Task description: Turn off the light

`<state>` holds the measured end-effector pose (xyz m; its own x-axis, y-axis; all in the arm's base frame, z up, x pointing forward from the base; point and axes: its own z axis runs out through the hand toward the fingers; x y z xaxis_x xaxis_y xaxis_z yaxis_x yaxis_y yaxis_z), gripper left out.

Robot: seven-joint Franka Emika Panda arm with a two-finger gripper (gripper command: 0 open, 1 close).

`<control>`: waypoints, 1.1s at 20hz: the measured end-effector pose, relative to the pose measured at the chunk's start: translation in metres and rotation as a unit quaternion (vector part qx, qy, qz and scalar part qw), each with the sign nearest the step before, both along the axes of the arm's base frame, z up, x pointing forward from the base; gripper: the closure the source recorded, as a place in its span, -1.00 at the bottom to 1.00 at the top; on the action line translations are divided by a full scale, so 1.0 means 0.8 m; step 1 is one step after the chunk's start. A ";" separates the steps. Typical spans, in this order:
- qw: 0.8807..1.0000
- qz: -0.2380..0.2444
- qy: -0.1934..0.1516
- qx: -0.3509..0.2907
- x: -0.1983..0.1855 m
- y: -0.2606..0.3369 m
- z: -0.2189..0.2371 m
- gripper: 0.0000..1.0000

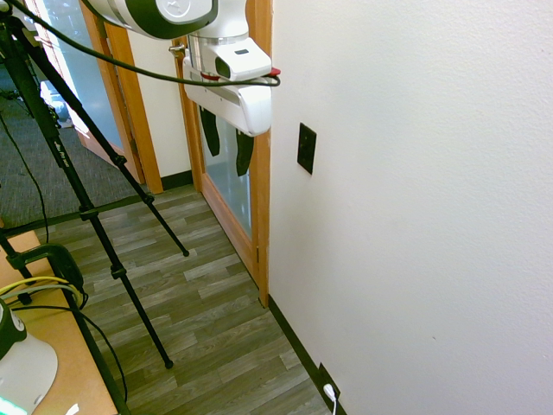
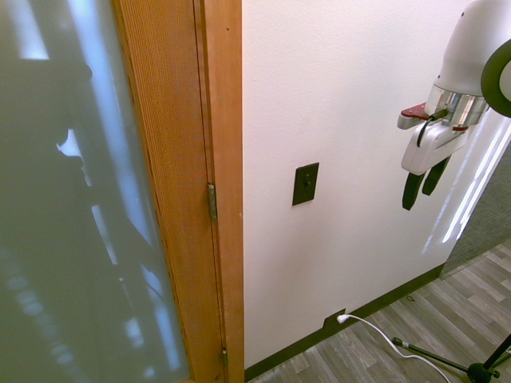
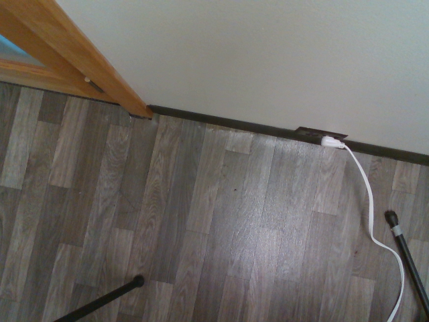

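- The pincer is hanging in the air, pointing down, with its fingers apart and holding nothing.
- The black switch is sitting on the white wall, away from the pincer.

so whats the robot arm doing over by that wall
The white arm's gripper hangs in the air in front of the wall, pointing down at the wood-look floor, fingers open and holding nothing. The black light switch sits on the wall next to the wooden door frame, and the gripper is off to one side of it, not touching it. Lower down at the baseboard is a black outlet plate with a white plug and cord. So the switch has not been reached yet.
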<state>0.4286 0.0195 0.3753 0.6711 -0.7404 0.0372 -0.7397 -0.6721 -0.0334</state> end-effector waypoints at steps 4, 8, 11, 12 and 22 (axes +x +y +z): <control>1.000 0.000 -0.010 0.001 0.003 0.004 0.001 -1.00; 0.999 -0.011 -0.051 0.003 0.012 0.022 0.009 -1.00; 0.994 -0.038 -0.097 0.004 0.024 0.036 0.013 -1.00; 0.993 -0.044 -0.113 0.003 0.029 0.044 0.011 -1.00; 0.977 -0.083 -0.195 -0.036 0.107 0.075 -0.012 -1.00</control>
